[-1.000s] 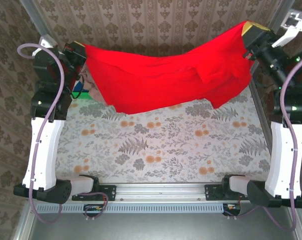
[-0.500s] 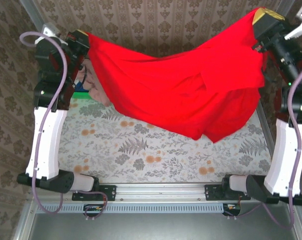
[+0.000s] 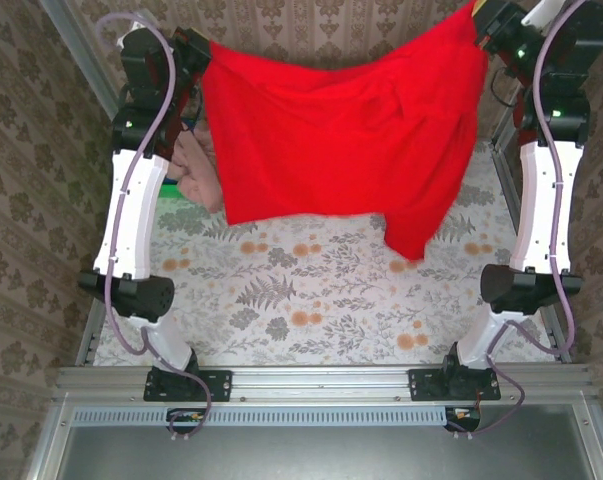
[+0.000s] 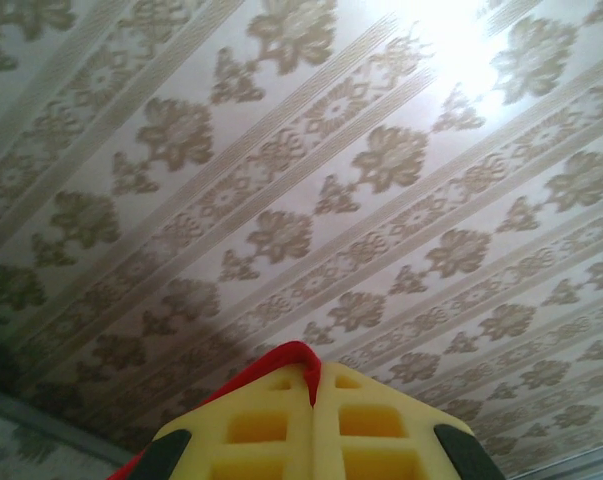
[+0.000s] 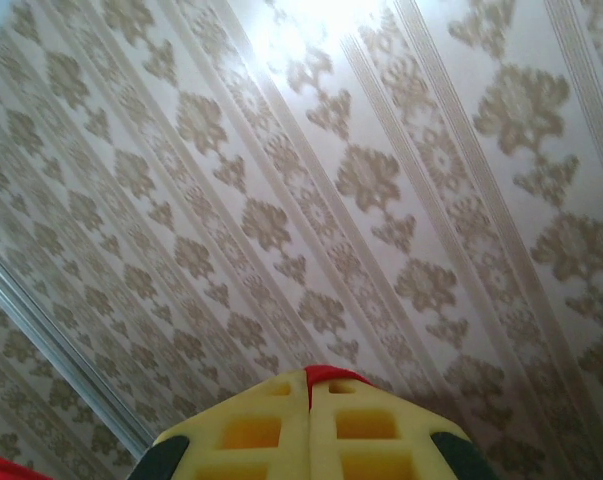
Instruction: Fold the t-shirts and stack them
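I find both arms about as high as a second ago. Above the floral surface (image 3: 311, 310) the red t-shirt (image 3: 331, 140) now hangs spread between them, one corner drooping on the right. I judge it ready to lay flat. A pink t-shirt (image 3: 196, 178) lies behind. Left jaws and right jaws each pinch red cloth.

Left hand (image 4: 313, 375), right hand (image 5: 309, 380) aloft; clenched
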Robot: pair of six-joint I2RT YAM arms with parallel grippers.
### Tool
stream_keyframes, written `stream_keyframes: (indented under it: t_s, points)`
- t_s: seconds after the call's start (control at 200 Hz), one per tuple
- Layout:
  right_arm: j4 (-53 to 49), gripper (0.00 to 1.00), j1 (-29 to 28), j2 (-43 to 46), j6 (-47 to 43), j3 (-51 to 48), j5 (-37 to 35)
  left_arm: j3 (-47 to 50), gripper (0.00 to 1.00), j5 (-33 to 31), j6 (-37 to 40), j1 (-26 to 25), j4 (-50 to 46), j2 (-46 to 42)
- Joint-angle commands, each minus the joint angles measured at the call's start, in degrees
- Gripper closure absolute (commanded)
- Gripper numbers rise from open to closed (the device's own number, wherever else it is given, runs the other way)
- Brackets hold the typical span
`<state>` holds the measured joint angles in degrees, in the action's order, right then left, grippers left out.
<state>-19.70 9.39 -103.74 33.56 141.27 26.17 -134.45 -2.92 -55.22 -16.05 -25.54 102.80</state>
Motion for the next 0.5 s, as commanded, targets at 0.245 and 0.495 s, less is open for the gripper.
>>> stream_keyframes:
  t_s: [0.245, 0.495]
  points:
    - [-13.1, 1.0, 0.37, 14.51, 0.65, -14.23, 0.0, 11.45, 1.0, 0.81, 1.78, 0.96, -1.55, -9.25]
    - [-13.86, 1.0, 0.46, 31.76, 9.67, -58.3, -2.94, 46.55, 1.0, 3.08, -7.26, -0.1, 3.02, -18.69]
